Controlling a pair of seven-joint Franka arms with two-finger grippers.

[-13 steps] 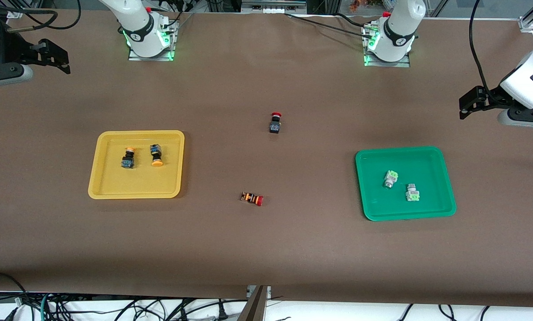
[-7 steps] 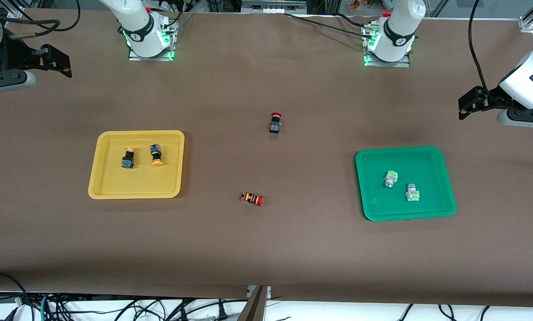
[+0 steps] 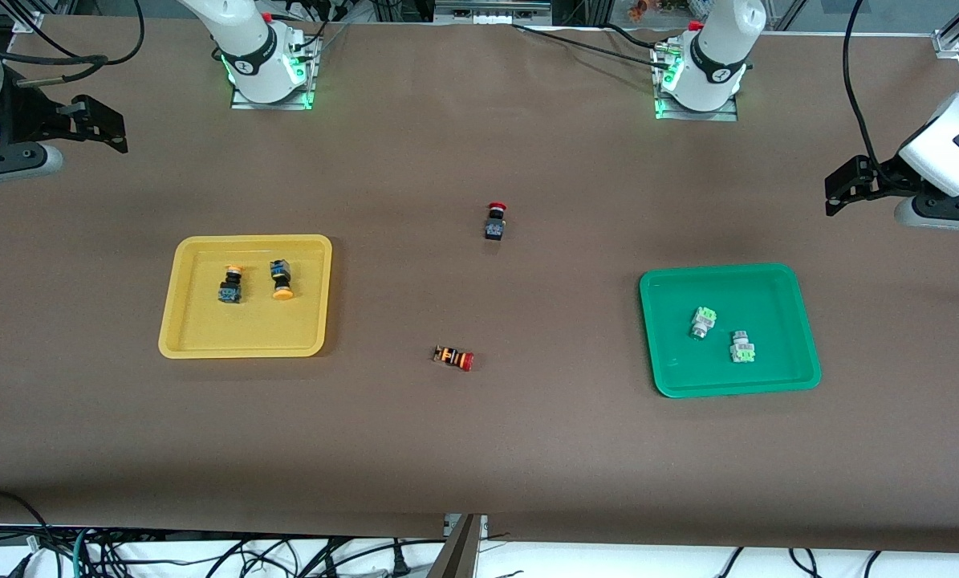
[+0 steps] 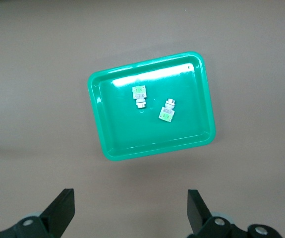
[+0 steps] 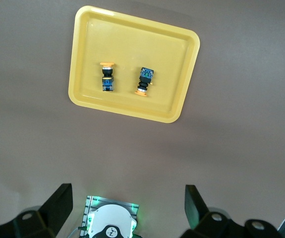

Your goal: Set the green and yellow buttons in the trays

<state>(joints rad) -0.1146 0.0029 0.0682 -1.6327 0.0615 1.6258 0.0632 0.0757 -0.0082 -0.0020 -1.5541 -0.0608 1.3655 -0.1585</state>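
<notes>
A: Sitting in the yellow tray [image 3: 206,341], toward the right arm's end of the tabletop [image 3: 479,449], are both yellow buttons [image 3: 231,284], side by side, not touching.

B: And the green buttons [image 3: 702,321]?

A: Both lie close together in the green tray [image 3: 800,377], toward the left arm's end.

B: The tools?

A: The left tool [image 4: 131,210] and the right tool [image 5: 127,208] hang high over the tabletop, fingers spread, holding nothing. Two red-capped switches [image 3: 494,221] lie between the trays.
</notes>
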